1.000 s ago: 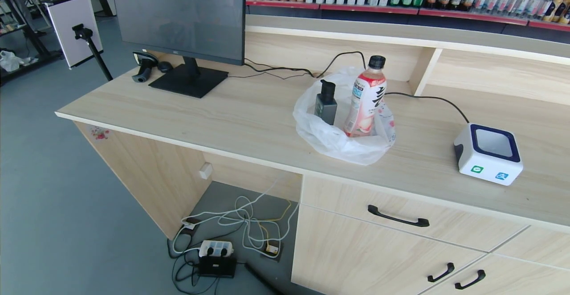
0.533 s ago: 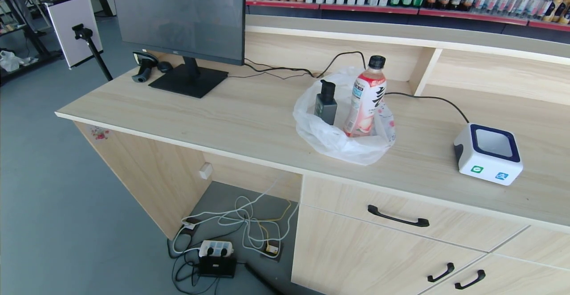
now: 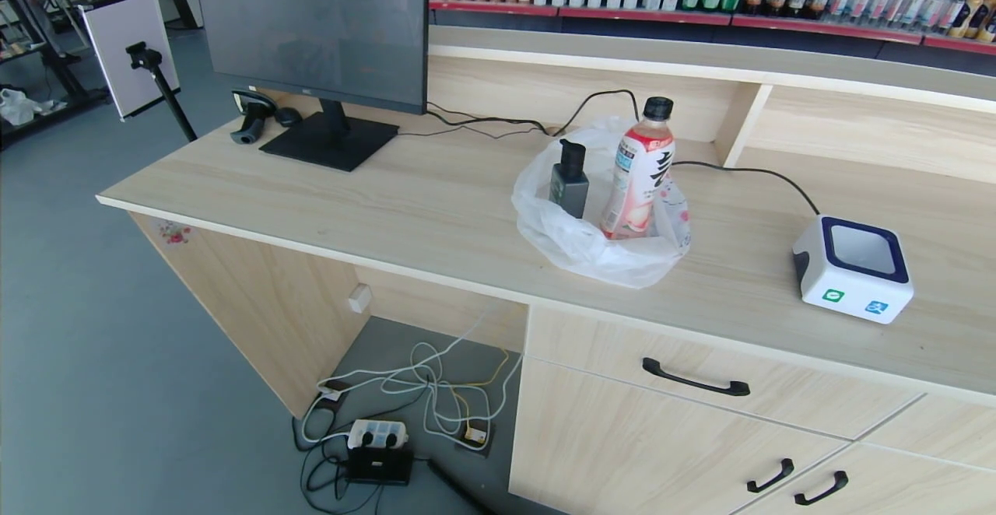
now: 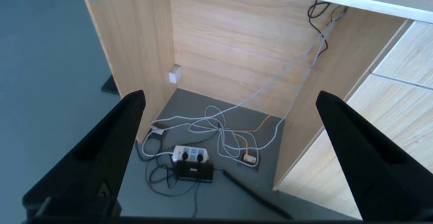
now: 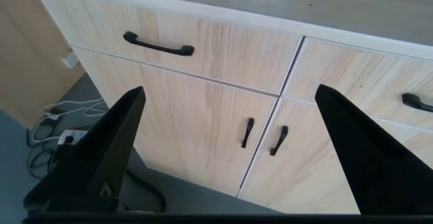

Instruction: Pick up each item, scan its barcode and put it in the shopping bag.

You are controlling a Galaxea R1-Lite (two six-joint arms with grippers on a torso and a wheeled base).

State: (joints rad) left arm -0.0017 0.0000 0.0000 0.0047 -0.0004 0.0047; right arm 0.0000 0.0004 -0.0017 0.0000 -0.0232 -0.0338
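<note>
A clear plastic shopping bag [image 3: 591, 254] sits on the wooden counter [image 3: 436, 204]. Inside it stand a pink-labelled drink bottle [image 3: 638, 180] with a black cap and a dark grey pump bottle [image 3: 569, 180]. A white barcode scanner box [image 3: 854, 268] with a dark window rests on the counter to the bag's right, cabled to the back. My left gripper [image 4: 230, 163] is open, low beside the counter, over the floor cables. My right gripper [image 5: 226, 160] is open in front of the drawer fronts below the counter.
A monitor [image 3: 319, 29] on a black stand and a handheld scanner [image 3: 250, 117] occupy the counter's back left. A raised shelf [image 3: 856, 130] borders the back right. Drawers with black handles [image 3: 695, 381] sit below. A power strip [image 3: 377, 433] and cables lie on the floor.
</note>
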